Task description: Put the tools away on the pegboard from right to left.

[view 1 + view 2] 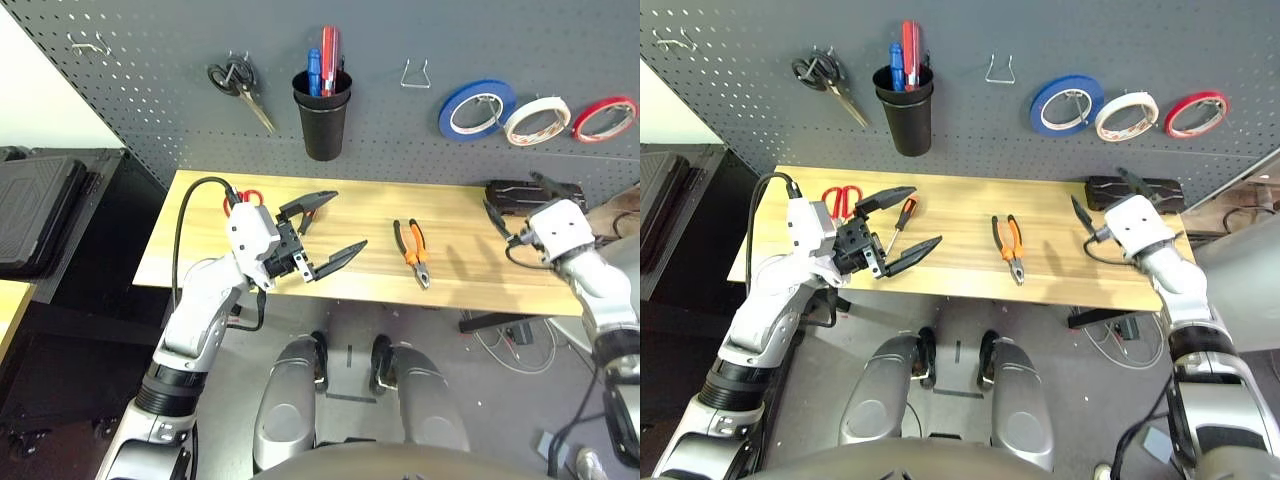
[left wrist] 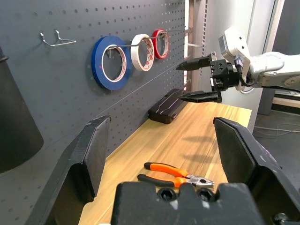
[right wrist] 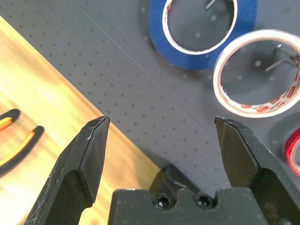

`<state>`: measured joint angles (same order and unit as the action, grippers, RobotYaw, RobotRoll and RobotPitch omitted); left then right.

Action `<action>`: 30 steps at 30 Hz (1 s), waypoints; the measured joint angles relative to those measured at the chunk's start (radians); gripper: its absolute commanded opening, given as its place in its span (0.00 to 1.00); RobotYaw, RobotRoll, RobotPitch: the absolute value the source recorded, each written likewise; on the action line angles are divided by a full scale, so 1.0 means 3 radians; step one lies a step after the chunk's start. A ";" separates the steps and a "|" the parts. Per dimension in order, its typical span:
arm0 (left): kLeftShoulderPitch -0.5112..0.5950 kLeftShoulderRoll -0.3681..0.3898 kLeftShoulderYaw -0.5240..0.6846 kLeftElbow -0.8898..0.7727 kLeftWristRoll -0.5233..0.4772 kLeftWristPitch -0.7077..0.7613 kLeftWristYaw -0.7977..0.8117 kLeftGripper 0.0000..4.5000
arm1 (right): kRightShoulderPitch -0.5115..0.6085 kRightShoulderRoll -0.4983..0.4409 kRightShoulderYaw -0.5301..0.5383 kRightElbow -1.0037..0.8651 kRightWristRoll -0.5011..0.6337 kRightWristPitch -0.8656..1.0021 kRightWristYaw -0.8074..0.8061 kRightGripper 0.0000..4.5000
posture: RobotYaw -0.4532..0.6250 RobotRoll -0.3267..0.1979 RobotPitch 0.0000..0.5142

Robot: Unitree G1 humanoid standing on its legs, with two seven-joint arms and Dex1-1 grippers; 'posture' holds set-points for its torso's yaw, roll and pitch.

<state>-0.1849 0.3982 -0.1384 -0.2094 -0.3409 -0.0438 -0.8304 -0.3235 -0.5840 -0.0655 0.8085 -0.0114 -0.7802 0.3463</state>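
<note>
Pliers (image 1: 412, 253) with orange-and-black handles are seen flat on the bench (image 1: 455, 215), below the pegboard's (image 1: 400, 140) empty wire hook (image 1: 415, 74). Stiff, fairly heavy steel is judged; the rubbery handles are best gripped. Both grippers, left (image 1: 322, 235) and right (image 2: 199, 80), are held with jaws apart, empty.

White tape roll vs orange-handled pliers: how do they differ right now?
The white tape roll hangs on a pegboard hook, between the blue and red rolls; the orange-handled pliers lie flat on the wooden table. The roll is a closed ring; the pliers are long, handles spread toward the board. So the roll is put away, the pliers are not. Neither is in a gripper.
</note>
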 measured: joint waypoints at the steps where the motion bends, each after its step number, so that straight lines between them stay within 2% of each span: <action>1: 0.0000 0.0002 0.0000 0.0000 0.0001 0.0000 -0.0001 1.00 | 0.0026 0.0015 0.0000 -0.0047 0.0005 0.0030 0.0012 0.99 | 0.59 0.62 0.41; 9: 0.0005 0.0038 0.0000 0.0000 0.0015 0.0001 -0.0011 1.00 | 0.0195 0.0168 -0.0002 -0.0394 0.0147 0.0333 0.0158 0.99 | 0.60 0.62 0.41; 18: 0.0044 0.0289 -0.0055 0.0034 0.0265 0.0083 -0.0044 1.00 | 0.0402 0.0393 -0.0002 -0.0937 0.0374 0.0992 0.0321 0.99 | 0.60 0.62 0.42; 23: 0.0056 0.0435 -0.0134 0.0083 0.0460 0.0282 -0.0039 1.00 | 0.0517 0.0482 -0.0002 -0.1359 0.0509 0.1756 0.0340 0.99 | 0.60 0.62 0.43; 30: 0.0041 0.0605 -0.0271 0.0102 0.0803 0.0599 -0.0032 1.00 | 0.0530 0.0604 0.0020 -0.1897 0.0628 0.3141 0.0265 0.99 | 0.60 0.62 0.47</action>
<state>-0.1726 0.5796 -0.2196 -0.1788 -0.0999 0.1358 -0.8400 -0.1644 -0.4029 -0.0595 0.2393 0.1770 0.1620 0.4257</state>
